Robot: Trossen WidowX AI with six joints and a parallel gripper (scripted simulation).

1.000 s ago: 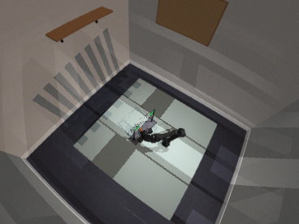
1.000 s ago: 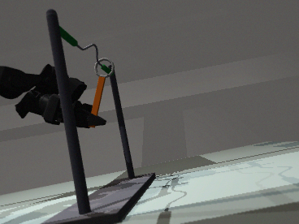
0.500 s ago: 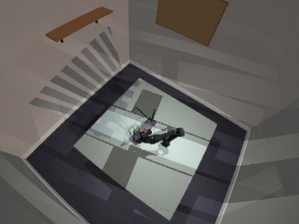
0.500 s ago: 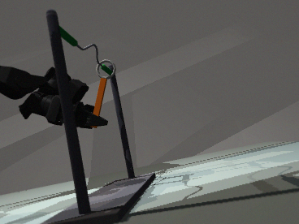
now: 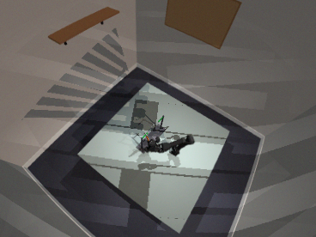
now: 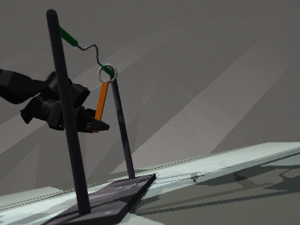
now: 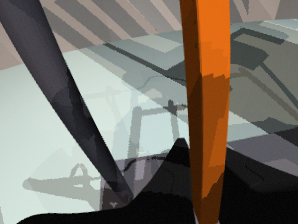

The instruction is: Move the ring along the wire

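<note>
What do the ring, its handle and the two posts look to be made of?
The ring looks like polished metal: thin, pale grey, with light edges. The orange handle, clamped in the gripper, seems matte plastic or painted: flat, even colour, no glints. The posts look like dark matte metal or plastic; their look leaves that open.

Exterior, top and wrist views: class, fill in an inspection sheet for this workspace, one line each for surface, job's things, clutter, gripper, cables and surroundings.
Surface: pale table top carrying a dark base plate.
Job's things: two dark posts, near post and far post, joined by a wire with green ends and a thin grey middle; the ring sits around the green part by the far post, orange handle hanging below it.
Clutter: nothing seen.
Gripper: gripper shut on the handle's lower end.
Cables: nothing seen.
Surroundings: wooden shelf and brown board on the walls; dark floor border around the table.
</note>
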